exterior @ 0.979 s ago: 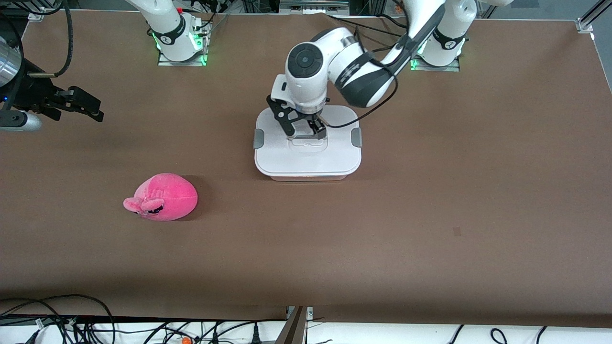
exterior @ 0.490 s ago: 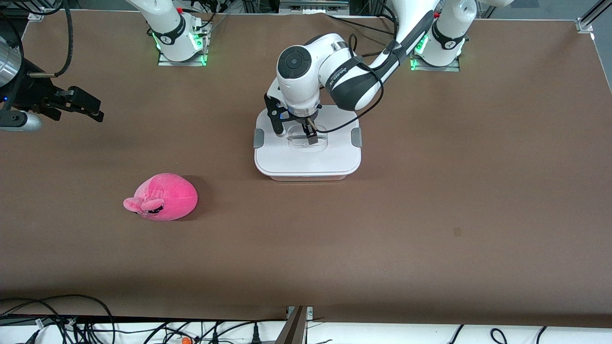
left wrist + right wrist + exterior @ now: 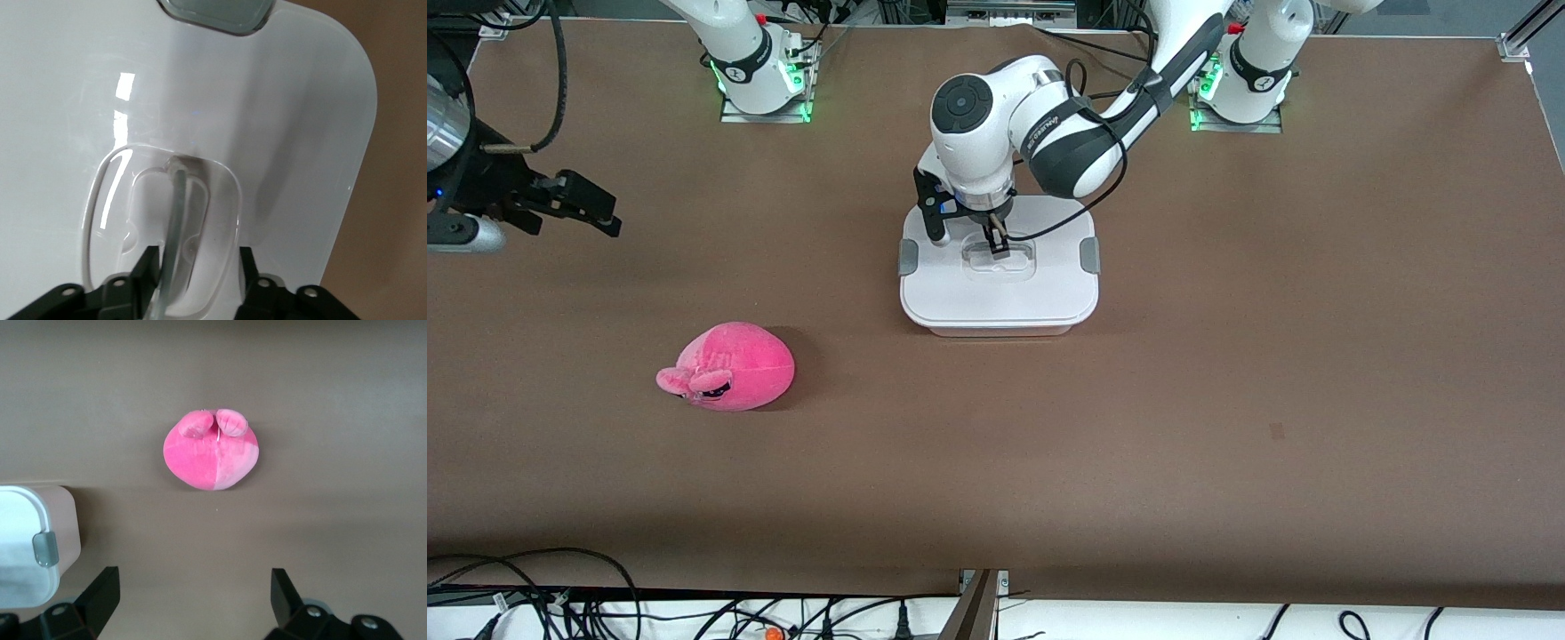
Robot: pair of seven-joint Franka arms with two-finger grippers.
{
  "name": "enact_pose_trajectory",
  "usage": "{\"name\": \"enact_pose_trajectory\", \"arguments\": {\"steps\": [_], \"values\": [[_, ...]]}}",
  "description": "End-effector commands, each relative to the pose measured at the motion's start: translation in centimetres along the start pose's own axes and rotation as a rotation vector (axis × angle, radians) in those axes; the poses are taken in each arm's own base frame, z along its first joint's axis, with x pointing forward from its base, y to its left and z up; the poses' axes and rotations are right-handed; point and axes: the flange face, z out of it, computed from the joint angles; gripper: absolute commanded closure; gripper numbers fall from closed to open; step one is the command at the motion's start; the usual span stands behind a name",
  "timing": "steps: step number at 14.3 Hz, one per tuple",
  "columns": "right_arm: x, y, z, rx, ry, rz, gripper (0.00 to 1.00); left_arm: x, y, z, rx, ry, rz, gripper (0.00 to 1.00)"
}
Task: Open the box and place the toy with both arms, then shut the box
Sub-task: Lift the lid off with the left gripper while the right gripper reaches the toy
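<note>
Front view: left gripper (image 3: 996, 249) straddles the lidded box's (image 3: 996, 298) handle (image 3: 175, 227), fingers apart; right gripper (image 3: 587, 209) waits open, toy (image 3: 729, 366) untouched.

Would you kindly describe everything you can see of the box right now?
The box is a rounded-rectangular tub, pale pink below a glossy white lid that is on, with a grey clip at each end. The left gripper straddles the clear handle in the lid's recess, fingers open. It sits flat on the brown table, apart from the toy.
</note>
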Motion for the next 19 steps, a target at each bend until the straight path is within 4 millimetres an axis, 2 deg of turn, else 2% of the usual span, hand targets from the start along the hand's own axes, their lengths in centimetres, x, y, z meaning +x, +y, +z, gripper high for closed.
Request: {"name": "enact_pose_trajectory", "arguments": {"steps": [1,2,5,6,9,10,12,14,16,18,19], "values": [[1.6,-0.6,2.1,-0.009,-0.008,0.001,0.0,0.3,-0.4,-0.2,0.011,-0.006,0.013,1.0],[2.5,-0.4,3.4,-0.01,-0.011,-0.003,0.0,0.2,-0.7,-0.3,0.01,-0.003,0.012,1.0],[4.9,-0.2,9.1,-0.019,-0.085,-0.04,0.0,0.1,-1.0,-0.7,0.005,0.003,0.004,1.0],[5.5,-0.7,10.6,-0.021,-0.09,-0.073,0.0,0.0,-1.3,-0.7,0.006,0.005,0.001,1.0],[6.7,-1.1,12.1,-0.016,-0.055,-0.076,0.0,-0.8,-2.9,-2.1,-0.032,0.014,-0.041,1.0],[7.2,-1.3,13.9,-0.019,-0.077,-0.085,0.0,-1.3,-3.2,-2.2,-0.059,-0.001,-0.055,1.0],[8.0,-1.7,17.3,-0.021,-0.107,-0.088,0.0,-1.5,-3.9,-4.3,-0.085,0.024,-0.084,1.0],[8.5,-2.0,21.2,-0.021,-0.117,-0.088,0.0,-2.1,-3.7,-4.9,-0.11,-0.032,-0.085,1.0],[7.7,-1.6,24.6,-0.016,-0.119,-0.078,0.0,-3.6,-4.7,-6.9,-0.125,-0.073,-0.099,1.0],[7.2,-1.4,26.5,-0.012,-0.083,-0.075,0.0,-6.2,-7.1,-8.5,-0.156,-0.114,-0.115,1.0],[7.3,-1.4,27.1,-0.011,-0.066,-0.074,0.0,-7.6,-7.7,-9.1,-0.19,-0.147,-0.114,1.0]]}}
